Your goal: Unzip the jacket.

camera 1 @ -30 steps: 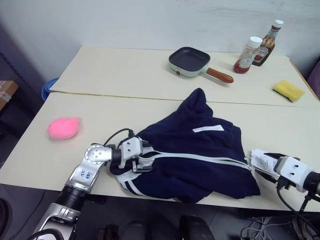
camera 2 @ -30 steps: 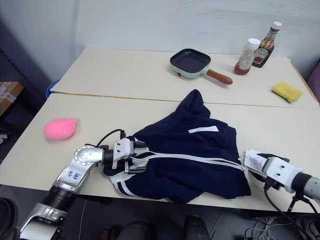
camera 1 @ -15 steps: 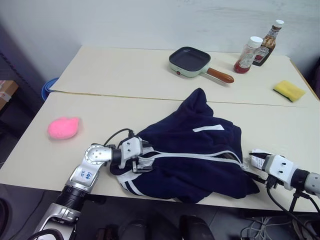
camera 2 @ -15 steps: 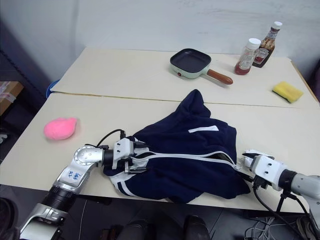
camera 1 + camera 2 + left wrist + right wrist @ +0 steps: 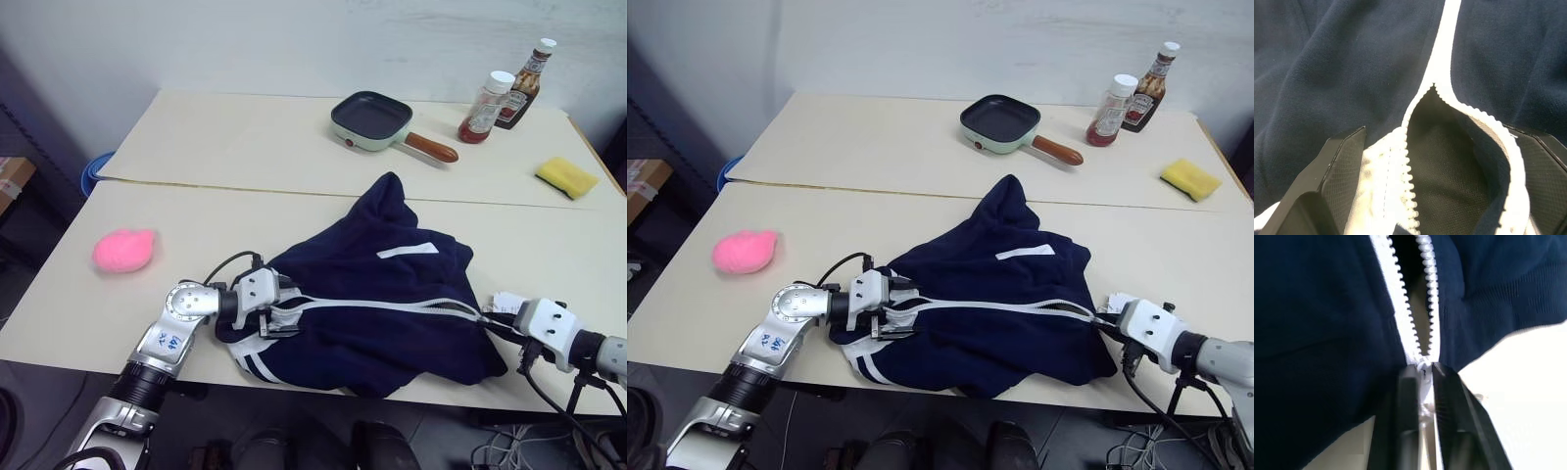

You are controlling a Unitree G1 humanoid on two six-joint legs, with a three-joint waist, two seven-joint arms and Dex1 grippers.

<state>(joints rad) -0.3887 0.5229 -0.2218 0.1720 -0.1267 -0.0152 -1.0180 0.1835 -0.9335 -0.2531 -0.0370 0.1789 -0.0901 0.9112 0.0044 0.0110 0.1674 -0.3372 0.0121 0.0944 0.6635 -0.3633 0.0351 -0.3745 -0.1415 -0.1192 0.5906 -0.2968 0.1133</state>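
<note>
Nearest, the right claw (image 5: pixel 1422 396) had pinched shut on the zipper pull (image 5: pixel 1423 368) at the jacket (image 5: pixel 392 294) edge on the table (image 5: pixel 245 211); the left claw (image 5: pixel 1440 196), wide open, straddled the zipper (image 5: pixel 1442 58), so the pull might have slipped free.

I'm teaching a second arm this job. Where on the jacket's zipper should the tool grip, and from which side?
Grip the small zipper pull at the jacket's right-hand end, coming in from that side along the white zipper line. The teeth meet in a V there, and the right tool is shut on the pull that way.
</note>
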